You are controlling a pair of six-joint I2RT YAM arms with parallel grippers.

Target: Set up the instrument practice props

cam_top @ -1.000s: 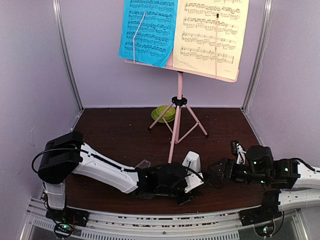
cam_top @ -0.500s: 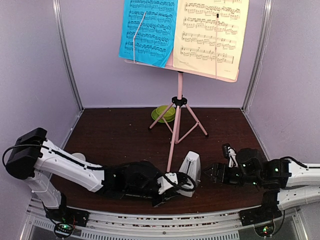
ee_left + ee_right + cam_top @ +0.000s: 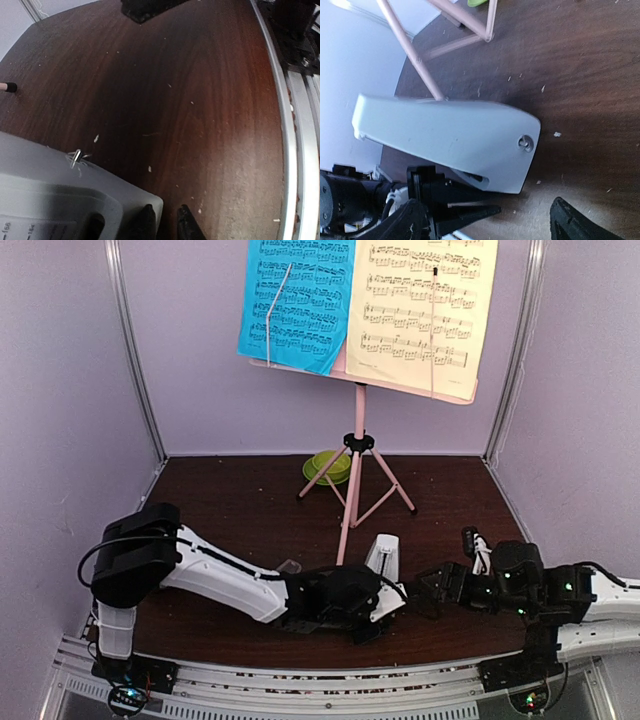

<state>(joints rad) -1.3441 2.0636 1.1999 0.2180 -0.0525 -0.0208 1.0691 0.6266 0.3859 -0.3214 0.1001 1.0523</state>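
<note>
**Hazards.** The white metronome (image 3: 450, 145) stands upright on a small base, tall for its footprint. In my judgement it is the item most at risk. Any sideways nudge at its base could tip it or skid it across the surface (image 3: 210, 100). One leg of the pink music stand (image 3: 352, 455) comes down just beyond the metronome from the right jaws. A shove from that side could drive the metronome into the leg and shake the stand. That would put the blue sheet (image 3: 295, 300) and the pale-yellow sheet (image 3: 425, 305) on the stand's desk at risk. The two sets of jaws also sit close on opposite sides of the metronome, so an advance by either risks arm-to-arm contact.

**Left jaws.** They are narrow, with only a slim gap between the fingertips (image 3: 146, 220) and bare surface showing in it. Nothing is held. The metronome's base corner lies just outside the gap, touching or nearly touching one fingertip. The wrist view does not settle which.

**Right jaws.** They are spread wide and hold nothing. The metronome lies straight ahead of the opening, just beyond the tips, not yet between them.
</note>
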